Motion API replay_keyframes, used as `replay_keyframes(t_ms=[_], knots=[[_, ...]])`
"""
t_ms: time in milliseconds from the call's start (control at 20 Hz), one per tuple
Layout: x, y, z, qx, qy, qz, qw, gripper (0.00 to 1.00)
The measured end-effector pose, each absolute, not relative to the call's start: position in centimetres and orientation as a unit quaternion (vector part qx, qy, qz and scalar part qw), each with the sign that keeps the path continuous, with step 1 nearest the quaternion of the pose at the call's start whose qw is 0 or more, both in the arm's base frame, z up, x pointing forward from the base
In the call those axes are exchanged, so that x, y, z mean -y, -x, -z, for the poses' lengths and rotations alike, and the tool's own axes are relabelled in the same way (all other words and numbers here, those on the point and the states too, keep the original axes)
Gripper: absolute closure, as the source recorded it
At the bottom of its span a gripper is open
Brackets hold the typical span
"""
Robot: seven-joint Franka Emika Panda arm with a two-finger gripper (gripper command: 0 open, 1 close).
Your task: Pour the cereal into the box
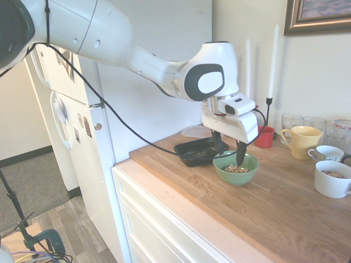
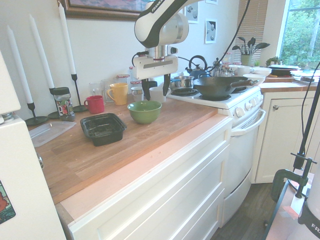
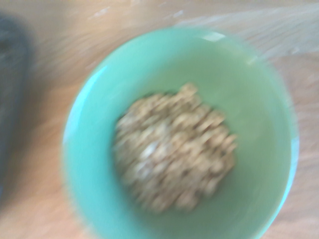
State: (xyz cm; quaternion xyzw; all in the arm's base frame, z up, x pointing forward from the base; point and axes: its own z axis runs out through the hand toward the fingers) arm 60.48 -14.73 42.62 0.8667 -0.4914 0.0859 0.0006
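The cereal is a small tan heap at the bottom of a round green bowl on the wooden counter. The wrist view looks straight down on the cereal in the bowl, blurred. The box, a shallow black tray, stands right beside the bowl. In the second exterior view the box is left of the bowl. My gripper hangs open just over the bowl, its fingers pointing down, nothing between them. The second exterior view shows the gripper above the bowl's far rim.
A clear plastic lid lies beyond the box. A red cup, a yellow mug, glasses, white mugs and tall candles line the wall. A stove with a wok adjoins the counter.
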Motion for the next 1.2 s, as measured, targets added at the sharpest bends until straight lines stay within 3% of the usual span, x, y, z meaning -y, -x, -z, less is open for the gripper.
replay_keyframes(t_ms=[650, 700, 1200], knots=[[22.0, -65.6, -35.8, 0.537, -0.839, -0.036, -0.087, 0.00], [22.2, -65.8, -35.4, 0.538, -0.838, -0.031, -0.086, 1.00], [22.7, -66.4, -33.6, 0.542, -0.836, -0.019, -0.085, 1.00]])
